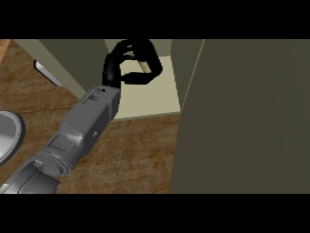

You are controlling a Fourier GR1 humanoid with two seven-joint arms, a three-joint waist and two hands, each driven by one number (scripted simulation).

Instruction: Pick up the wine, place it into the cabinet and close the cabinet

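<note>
Fig. — Head view, cabinet (150,98) as landmark. We see one forearm running up from the lower-left edge into the cabinet's open interior; we take it for the left arm by its position, though that is a judgement. The left hand (132,61) sits inside, above the pale cabinet floor, fingers curled into a ring. The wine is not clearly visible: a small pale patch shows within the curl, so we cannot tell whether the hand encloses the bottle or nothing. Right hand: not in view. Cabinet door (251,118) stands open, just right of the opening.

Risks, as we judge them: if the bottle is inside the curl, withdrawing w/o fully uncurling could tip it; closing the door early could strike the forearm.
</note>
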